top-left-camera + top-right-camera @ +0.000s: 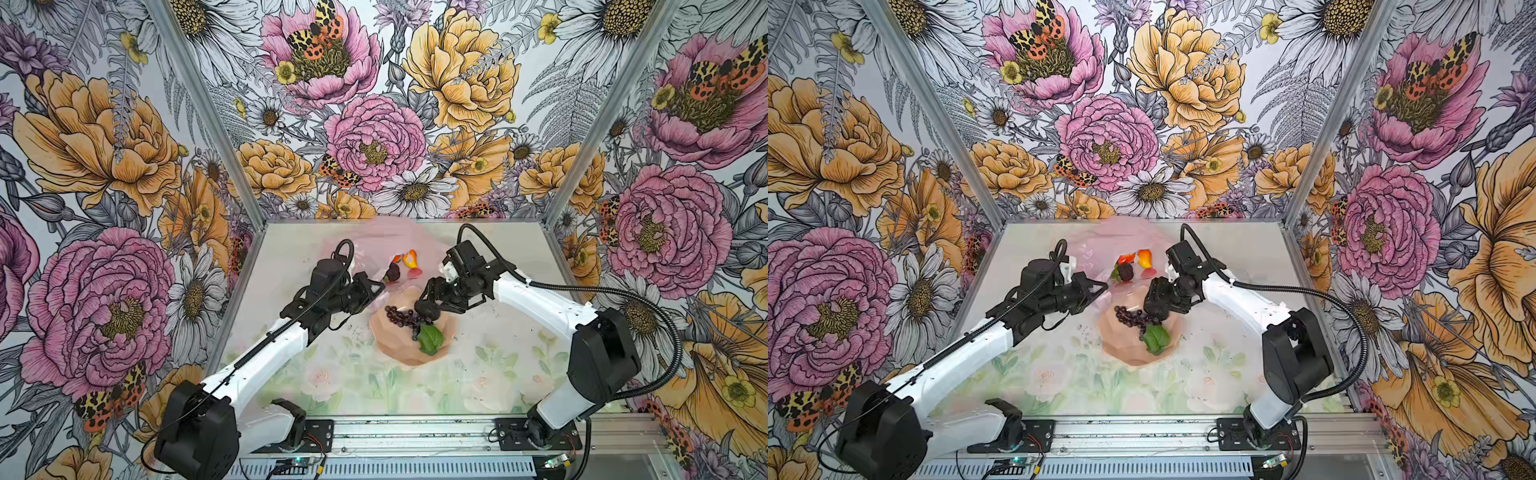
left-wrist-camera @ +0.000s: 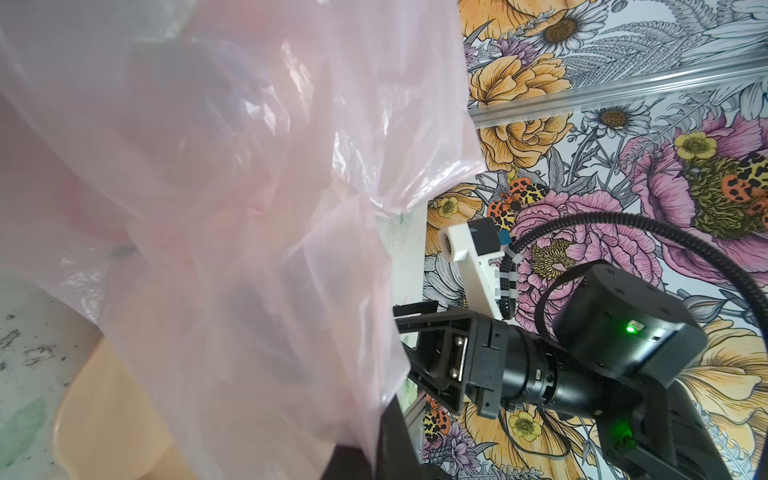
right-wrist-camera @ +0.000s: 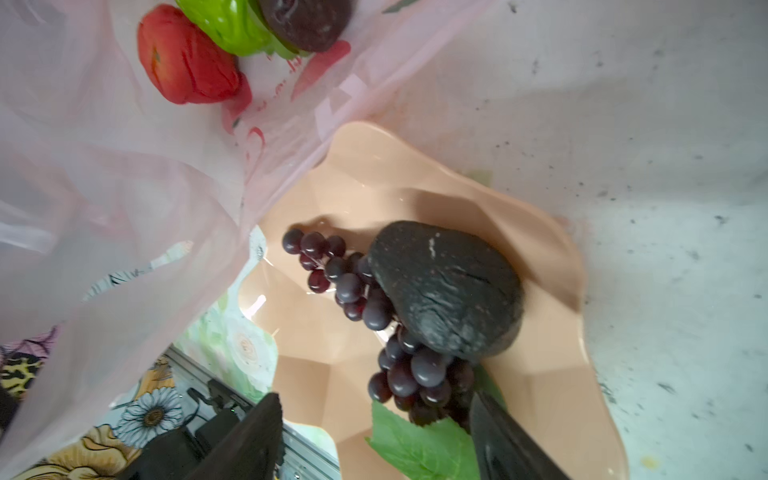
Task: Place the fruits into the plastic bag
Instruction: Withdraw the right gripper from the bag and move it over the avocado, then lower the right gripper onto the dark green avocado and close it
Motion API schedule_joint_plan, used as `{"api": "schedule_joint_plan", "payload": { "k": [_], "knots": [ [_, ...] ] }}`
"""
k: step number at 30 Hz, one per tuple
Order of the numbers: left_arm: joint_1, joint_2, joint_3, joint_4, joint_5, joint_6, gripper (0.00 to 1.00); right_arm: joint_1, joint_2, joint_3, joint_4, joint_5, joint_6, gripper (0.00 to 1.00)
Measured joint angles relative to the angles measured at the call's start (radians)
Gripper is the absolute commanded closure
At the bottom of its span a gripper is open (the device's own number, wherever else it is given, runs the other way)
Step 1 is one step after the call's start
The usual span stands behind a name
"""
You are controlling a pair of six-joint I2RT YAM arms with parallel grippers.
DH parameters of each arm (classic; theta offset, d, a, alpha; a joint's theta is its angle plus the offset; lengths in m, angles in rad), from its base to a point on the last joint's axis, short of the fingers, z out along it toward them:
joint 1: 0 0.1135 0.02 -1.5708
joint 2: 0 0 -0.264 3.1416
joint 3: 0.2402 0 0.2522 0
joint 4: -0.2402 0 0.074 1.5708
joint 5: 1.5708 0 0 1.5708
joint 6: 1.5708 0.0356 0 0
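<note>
The pale-pink plastic bag (image 1: 374, 241) lies at the back of the table, and my left gripper (image 1: 380, 286) is shut on its near edge, lifting the film (image 2: 208, 208). Inside it sit a red apple (image 3: 187, 58), a bumpy green fruit (image 3: 228, 25), a dark round fruit (image 1: 392, 272) and an orange-yellow mango (image 1: 410, 258). In the bowl (image 1: 399, 353), a dark avocado (image 3: 444, 291) rests on the purple grapes (image 3: 374, 307) with their green leaf (image 3: 424, 449). My right gripper (image 3: 374, 440) hangs open just over them, holding nothing.
The peach faceted bowl (image 1: 1125, 349) stands mid-table, its far rim tucked under the bag's mouth. Flowered walls (image 1: 124, 166) close in the left, back and right. An aluminium rail (image 1: 415, 432) with both arm bases runs along the front edge.
</note>
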Motion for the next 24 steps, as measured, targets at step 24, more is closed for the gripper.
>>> {"api": "schedule_joint_plan", "payload": {
  "k": [24],
  "knots": [
    [-0.004,-0.014,-0.013,0.018,-0.011,-0.001,1.0,0.023,0.224,0.205,-0.145,0.13,-0.132,0.15]
  ]
}}
